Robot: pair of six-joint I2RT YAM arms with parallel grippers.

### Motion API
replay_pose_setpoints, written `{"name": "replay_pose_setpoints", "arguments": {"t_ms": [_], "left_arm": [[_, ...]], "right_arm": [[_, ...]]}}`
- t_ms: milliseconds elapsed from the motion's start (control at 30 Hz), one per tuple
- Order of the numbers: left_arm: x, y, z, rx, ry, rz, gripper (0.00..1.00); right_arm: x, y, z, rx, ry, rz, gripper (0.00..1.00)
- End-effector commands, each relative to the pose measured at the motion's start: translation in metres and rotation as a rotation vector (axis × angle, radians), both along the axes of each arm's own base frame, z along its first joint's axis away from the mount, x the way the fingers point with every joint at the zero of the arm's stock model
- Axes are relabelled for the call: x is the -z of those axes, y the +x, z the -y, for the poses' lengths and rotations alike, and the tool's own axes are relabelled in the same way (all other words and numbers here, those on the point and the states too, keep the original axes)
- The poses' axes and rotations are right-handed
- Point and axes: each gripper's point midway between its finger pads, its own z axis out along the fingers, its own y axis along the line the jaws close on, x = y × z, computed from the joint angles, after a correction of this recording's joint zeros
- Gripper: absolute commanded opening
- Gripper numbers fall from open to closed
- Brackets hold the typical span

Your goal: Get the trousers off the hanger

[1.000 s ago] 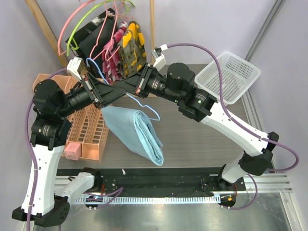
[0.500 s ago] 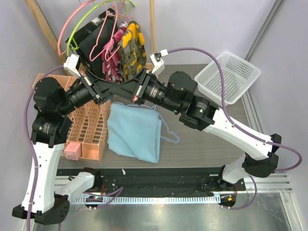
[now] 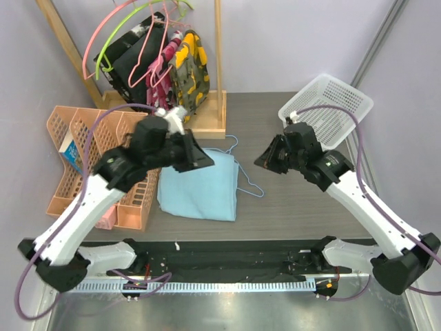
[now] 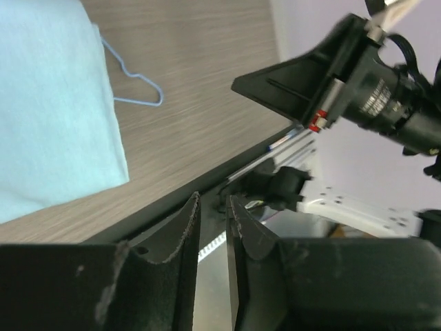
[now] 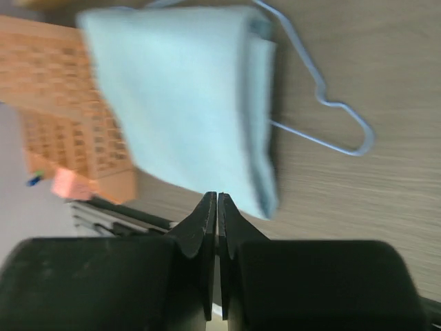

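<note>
Now, trousers [image 3: 198,189] flat on table [image 3: 289,200], hanger [image 5: 313,77] hook poking out beside them, left gripper [image 4: 213,201] barely ajar, right gripper [image 5: 218,197] pinched closed, both empty.

No lettering, number or brand can be read in any view. In the left wrist view, the black cylindrical housing [image 4: 386,103] bears a short line of small white print, but it is too blurred to make out.
</note>
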Motion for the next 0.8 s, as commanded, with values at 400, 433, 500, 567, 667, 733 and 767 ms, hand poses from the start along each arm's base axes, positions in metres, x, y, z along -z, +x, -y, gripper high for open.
{"name": "replay_pose_setpoints", "arguments": {"t_ms": [400, 433, 500, 567, 667, 733, 767], "left_arm": [[0.112, 0.104, 0.041, -0.108, 0.340, -0.049, 0.27], [0.120, 0.109, 0.039, -0.110, 0.355, -0.056, 0.27], [0.124, 0.112, 0.038, -0.090, 0.353, -0.076, 0.27], [0.126, 0.115, 0.036, -0.088, 0.353, -0.088, 0.26], [0.123, 0.117, 0.036, -0.085, 0.333, -0.090, 0.26], [0.121, 0.118, 0.037, -0.085, 0.323, -0.088, 0.26], [0.120, 0.117, 0.037, -0.085, 0.322, -0.085, 0.26]], "right_arm": [[0.148, 0.093, -0.002, -0.286, 0.091, -0.130, 0.54], [0.167, 0.101, -0.003, -0.287, 0.089, -0.172, 0.56], [0.164, 0.125, -0.007, -0.299, 0.113, -0.142, 0.57], [0.181, 0.136, -0.012, -0.328, 0.144, -0.185, 0.57], [0.180, 0.165, -0.013, -0.348, 0.152, -0.145, 0.56], [0.182, 0.170, -0.017, -0.384, 0.195, -0.157, 0.53], [0.186, 0.176, -0.021, -0.402, 0.206, -0.168, 0.52]]}}
